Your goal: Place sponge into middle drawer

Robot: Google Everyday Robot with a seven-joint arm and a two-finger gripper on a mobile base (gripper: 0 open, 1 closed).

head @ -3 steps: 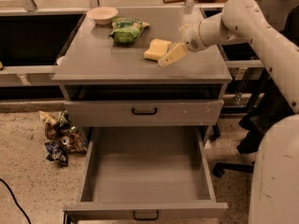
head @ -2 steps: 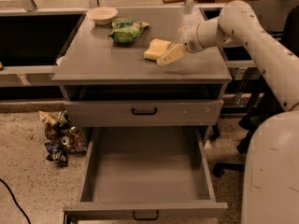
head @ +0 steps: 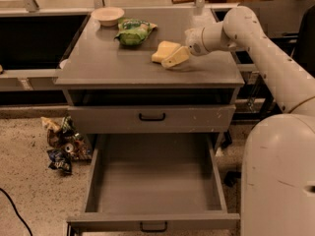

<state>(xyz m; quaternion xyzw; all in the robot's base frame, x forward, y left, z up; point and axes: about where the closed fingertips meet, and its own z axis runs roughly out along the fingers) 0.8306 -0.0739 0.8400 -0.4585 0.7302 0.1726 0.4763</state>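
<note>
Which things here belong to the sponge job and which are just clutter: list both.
Job: sponge on the cabinet top; open middle drawer; gripper beside the sponge.
Lying about: green snack bag; bowl; crumpled wrappers.

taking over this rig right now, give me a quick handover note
Gripper: over the right part of the cabinet top, right up against the sponge; a firm grasp cannot be confirmed.
Sponge: on the cabinet top, to the right of the green snack bag.
Middle drawer: pulled out, sponge not in it. Upper drawer is shut.
Done: the drawer is open and the gripper is at the sponge.
Left: secure the sponge, lift it, carry it down over the open drawer, release.
</note>
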